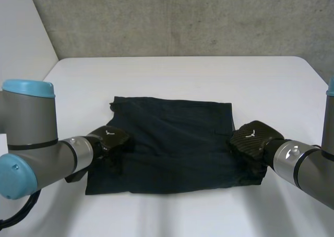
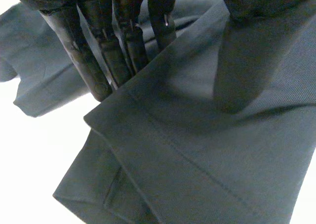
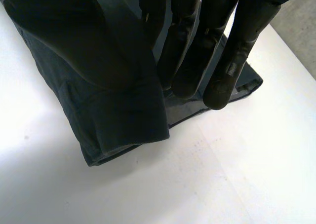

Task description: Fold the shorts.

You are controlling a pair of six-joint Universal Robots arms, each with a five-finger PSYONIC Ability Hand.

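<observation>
Dark shorts (image 1: 172, 143) lie spread at centre frame on the white desk (image 1: 182, 75), left hand (image 1: 112, 138) and right hand (image 1: 253, 138) each pinching a side edge, apparently starting a fold that next needs both edges lifted together.

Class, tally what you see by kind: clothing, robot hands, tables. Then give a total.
Shorts: 1
Robot hands: 2, the left robot hand and the right robot hand
Table: 1
Total: 4
</observation>
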